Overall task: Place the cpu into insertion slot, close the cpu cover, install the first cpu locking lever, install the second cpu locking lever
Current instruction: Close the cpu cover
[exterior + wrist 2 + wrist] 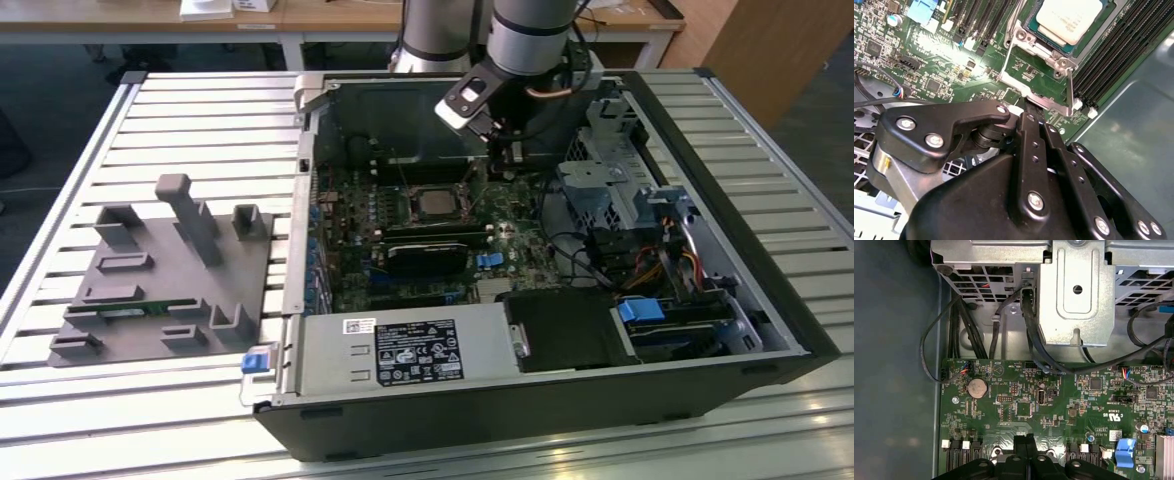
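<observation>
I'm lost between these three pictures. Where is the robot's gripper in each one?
Exterior view: the gripper hangs inside the open computer case, at the exterior view's right of the cpu.
Second wrist view: the gripper reaches toward the cpu, ending beside its silver frame.
First wrist view: the gripper is over the motherboard.
Shared landmark: the green motherboard.

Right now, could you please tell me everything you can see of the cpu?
The cpu is a small flat square chip, with a pale silver metal top over a thin green edge. It lies flat on the motherboard, framed by the silver cover; the gripper is clear of it.
</observation>
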`<state>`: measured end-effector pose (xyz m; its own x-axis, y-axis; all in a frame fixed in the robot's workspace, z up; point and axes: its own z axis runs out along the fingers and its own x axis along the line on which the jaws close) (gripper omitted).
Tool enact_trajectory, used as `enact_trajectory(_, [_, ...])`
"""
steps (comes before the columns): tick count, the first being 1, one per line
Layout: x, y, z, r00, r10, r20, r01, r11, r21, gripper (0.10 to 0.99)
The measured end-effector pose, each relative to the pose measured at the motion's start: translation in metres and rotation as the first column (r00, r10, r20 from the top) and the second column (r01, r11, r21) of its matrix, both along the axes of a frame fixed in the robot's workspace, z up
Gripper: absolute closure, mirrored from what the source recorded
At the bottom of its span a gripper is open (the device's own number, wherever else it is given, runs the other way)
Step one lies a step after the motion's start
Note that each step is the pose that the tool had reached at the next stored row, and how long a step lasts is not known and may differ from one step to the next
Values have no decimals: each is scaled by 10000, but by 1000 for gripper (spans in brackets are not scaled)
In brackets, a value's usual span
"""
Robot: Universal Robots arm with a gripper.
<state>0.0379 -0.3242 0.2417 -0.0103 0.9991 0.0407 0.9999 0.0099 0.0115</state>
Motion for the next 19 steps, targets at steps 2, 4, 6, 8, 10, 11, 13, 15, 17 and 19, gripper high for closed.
enact_trajectory(2, [-5,0,0,10000,0,0,0,10000,0,980])
enact_trajectory(4, [-9,0,0,10000,0,0,0,10000,0,980])
enact_trajectory(6, [-14,0,0,10000,0,0,0,10000,0,980])
enact_trajectory(8, [-18,0,0,10000,0,0,0,10000,0,980])
enact_trajectory(10, [-22,0,0,10000,0,0,0,10000,0,980])
enact_trajectory(11, [-25,0,0,10000,0,0,0,10000,-1,980])
enact_trajectory(13, [-29,0,0,10000,0,0,0,10000,0,980])
enact_trajectory(15, [-33,0,0,10000,0,0,0,10000,0,980])
enact_trajectory(17, [-38,0,0,10000,0,0,0,10000,0,980])
enact_trajectory(19, [-43,0,0,10000,0,0,0,10000,0,980])
